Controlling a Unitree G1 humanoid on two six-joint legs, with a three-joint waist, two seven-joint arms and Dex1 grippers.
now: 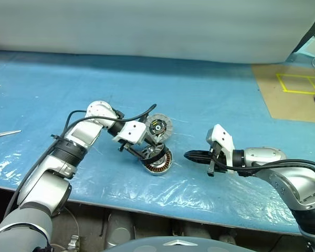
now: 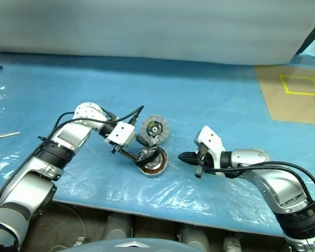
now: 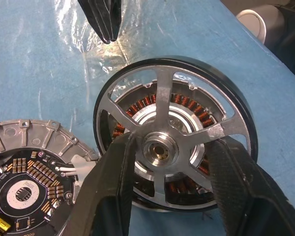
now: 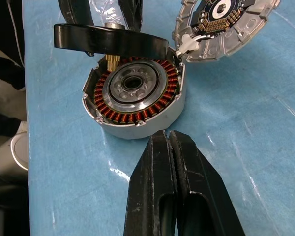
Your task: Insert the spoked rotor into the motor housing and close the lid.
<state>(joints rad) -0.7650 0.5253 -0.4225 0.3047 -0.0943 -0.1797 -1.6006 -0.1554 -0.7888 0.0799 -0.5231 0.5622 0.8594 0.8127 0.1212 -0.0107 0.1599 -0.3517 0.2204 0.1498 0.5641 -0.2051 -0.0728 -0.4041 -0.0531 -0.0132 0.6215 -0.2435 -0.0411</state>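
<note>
My left gripper (image 3: pixel 172 147) is shut on the spoked rotor (image 3: pixel 160 93), its black fingers (image 3: pixel 113 191) pressing on the silver spokes inside the dark rim. It holds the rotor (image 4: pixel 110 42) tilted just above the far side of the motor housing (image 4: pixel 132 93), whose copper windings and silver hub lie open. The lid (image 1: pixel 158 127) stands swung open behind the housing (image 1: pixel 158 163), showing a circuit board inside. My right gripper (image 1: pixel 191 155) is shut with nothing in it, low over the table, pointing at the housing from a short way to its right.
Blue sheet with wrinkled clear film (image 1: pixel 199 184) covers the table. Scissors (image 1: pixel 2 134) lie at the far left. A brown board with yellow tape (image 1: pixel 296 84) sits at the back right. The table's front edge (image 1: pixel 163 212) runs close below the housing.
</note>
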